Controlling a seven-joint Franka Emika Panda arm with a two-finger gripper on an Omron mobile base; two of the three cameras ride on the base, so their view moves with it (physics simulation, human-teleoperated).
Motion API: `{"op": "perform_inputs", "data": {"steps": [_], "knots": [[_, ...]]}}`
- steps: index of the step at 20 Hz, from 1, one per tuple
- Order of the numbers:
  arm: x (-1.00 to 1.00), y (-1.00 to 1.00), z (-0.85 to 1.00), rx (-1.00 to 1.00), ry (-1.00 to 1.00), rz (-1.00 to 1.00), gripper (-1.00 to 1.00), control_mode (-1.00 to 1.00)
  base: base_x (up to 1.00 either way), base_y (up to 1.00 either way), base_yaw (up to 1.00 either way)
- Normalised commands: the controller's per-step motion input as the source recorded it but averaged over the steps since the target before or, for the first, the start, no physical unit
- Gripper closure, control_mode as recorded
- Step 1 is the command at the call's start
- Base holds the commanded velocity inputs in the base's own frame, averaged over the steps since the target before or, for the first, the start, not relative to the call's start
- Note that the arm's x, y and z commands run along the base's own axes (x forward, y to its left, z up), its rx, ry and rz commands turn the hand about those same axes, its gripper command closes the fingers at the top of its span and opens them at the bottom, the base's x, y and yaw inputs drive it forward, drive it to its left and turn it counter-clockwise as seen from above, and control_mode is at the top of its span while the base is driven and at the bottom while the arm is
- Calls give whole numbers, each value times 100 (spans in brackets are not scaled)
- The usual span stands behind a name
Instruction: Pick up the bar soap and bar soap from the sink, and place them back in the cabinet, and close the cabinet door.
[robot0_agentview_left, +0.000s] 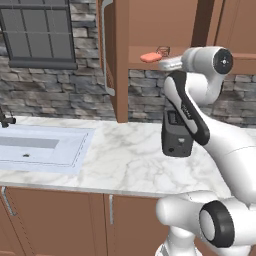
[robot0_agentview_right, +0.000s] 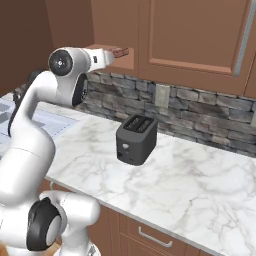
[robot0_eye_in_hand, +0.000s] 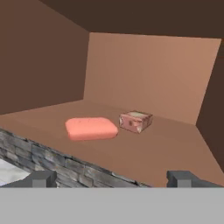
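Gripper (robot0_eye_in_hand: 111, 178) jaws wide apart, empty, at cabinet (robot0_eye_in_hand: 144, 74) shelf edge; orange bar soap (robot0_eye_in_hand: 91, 128) ahead-left, tan bar soap (robot0_eye_in_hand: 136, 120) just beyond

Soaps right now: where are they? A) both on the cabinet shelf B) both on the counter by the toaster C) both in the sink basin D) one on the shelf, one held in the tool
A: the orange soap and the tan soap lie side by side on the cabinet floor, apart from each other, while the tool stands open and empty in front of them.
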Motion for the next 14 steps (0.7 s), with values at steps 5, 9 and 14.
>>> {"op": "perform_inputs", "data": {"steps": [5, 9, 14], "knots": [[-48, 0, 13, 0, 0, 0, -100, -100, 0, 0, 0], [-44, 0, 15, 0, 0, 0, -100, -100, 0, 0, 0], [-37, 0, 3, 0, 0, 0, -100, -100, 0, 0, 0]]}}
